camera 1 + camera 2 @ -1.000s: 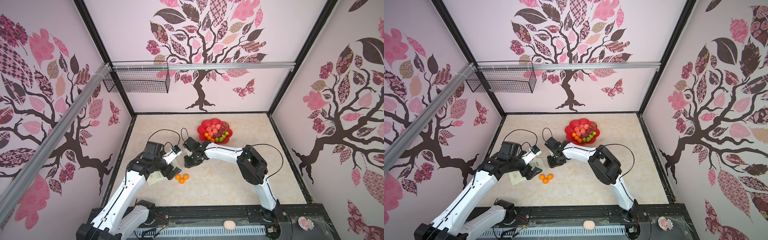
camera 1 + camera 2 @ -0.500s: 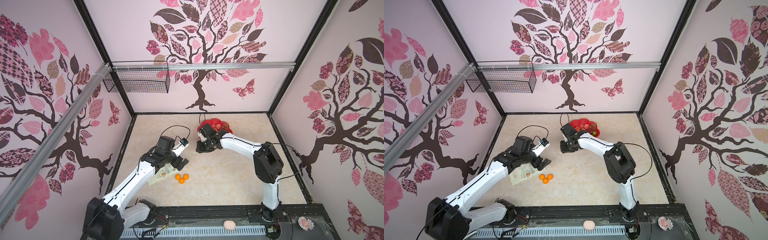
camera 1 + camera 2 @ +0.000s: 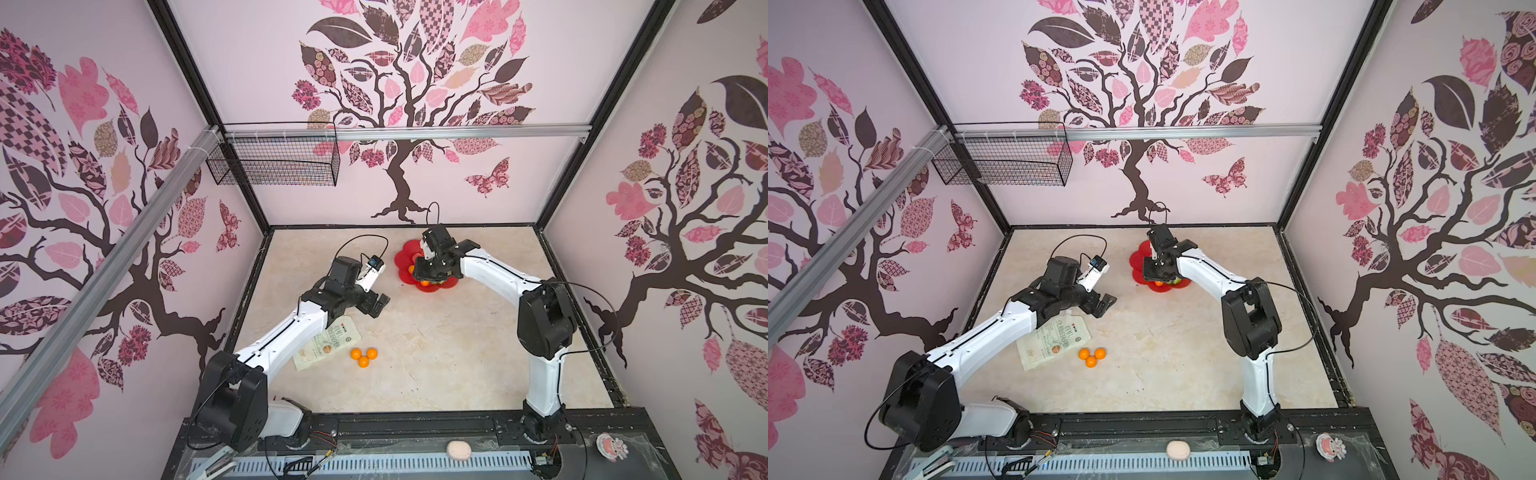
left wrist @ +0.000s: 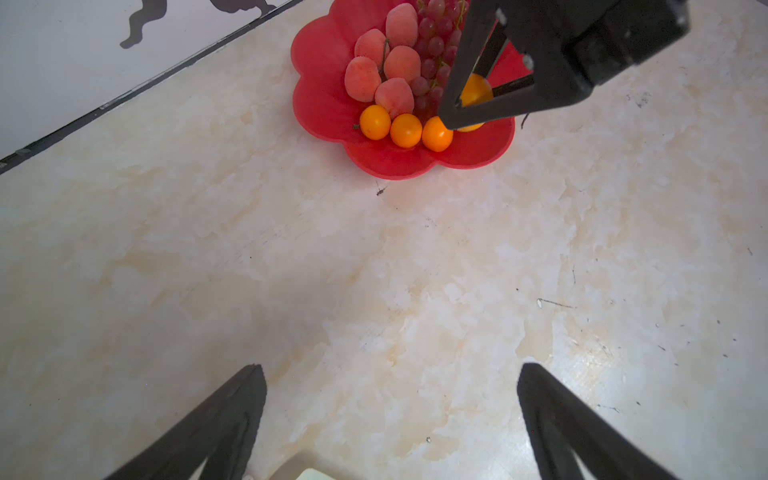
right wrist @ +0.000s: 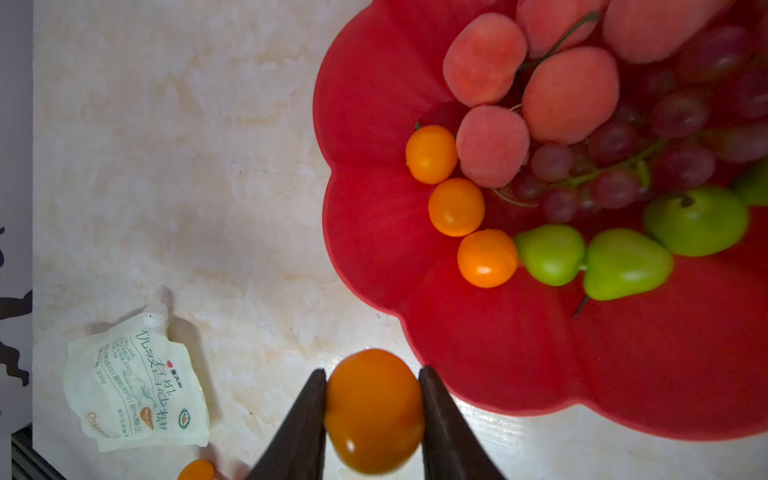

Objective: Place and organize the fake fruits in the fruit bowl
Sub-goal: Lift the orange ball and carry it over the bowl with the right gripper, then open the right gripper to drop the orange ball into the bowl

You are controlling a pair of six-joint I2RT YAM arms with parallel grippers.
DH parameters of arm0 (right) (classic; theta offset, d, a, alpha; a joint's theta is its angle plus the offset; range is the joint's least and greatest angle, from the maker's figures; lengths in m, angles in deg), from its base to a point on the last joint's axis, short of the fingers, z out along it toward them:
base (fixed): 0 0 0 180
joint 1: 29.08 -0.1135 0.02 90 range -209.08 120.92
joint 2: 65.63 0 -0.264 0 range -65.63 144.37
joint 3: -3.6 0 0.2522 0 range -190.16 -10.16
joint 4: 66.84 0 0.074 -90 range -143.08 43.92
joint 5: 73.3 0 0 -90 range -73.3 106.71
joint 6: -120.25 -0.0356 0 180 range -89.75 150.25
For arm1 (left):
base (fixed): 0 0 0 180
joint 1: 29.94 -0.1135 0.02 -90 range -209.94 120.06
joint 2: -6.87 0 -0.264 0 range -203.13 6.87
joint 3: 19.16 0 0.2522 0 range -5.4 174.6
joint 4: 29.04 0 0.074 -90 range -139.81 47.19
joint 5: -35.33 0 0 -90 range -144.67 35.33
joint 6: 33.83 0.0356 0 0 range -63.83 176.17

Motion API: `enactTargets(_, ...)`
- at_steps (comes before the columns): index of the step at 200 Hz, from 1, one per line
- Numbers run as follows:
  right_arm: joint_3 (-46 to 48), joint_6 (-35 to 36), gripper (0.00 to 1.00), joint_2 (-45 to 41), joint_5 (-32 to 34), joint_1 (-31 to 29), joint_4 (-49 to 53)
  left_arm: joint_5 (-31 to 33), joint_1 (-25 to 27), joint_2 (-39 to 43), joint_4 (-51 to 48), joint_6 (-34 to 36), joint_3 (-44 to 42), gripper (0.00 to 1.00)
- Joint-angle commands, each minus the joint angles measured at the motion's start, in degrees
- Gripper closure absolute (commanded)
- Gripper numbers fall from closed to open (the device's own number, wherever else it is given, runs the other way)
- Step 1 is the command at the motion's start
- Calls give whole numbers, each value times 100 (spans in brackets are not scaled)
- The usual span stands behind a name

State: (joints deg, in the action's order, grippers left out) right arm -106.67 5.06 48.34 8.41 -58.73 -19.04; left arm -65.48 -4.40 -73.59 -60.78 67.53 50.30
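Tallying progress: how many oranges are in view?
7. Three oranges sit in a row in the fruit bowl; one orange is held in the right gripper by the bowl's rim; three more oranges cluster on the table beside the white pouch. Others might hide under the grapes.

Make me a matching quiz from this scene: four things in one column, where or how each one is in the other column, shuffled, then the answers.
Column one
1. right gripper
2. left gripper
3. green pears
4. white pouch

Column two
a. lying flat on the table
b. inside the red bowl
c. fingers closed on an orange
d. fingers spread, holding nothing

Pairs: 1-c, 2-d, 3-b, 4-a
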Motion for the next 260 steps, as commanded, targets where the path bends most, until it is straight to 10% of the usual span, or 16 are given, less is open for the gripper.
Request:
enactTargets(1, -398, 142, 64, 267, 134, 22, 264, -139, 6, -230, 428, -143, 382, 1)
enactTargets(260, -3006, 383, 62, 2633, 119, 30, 1330, -1337, -675, -1471, 1581, -657, 703, 1)
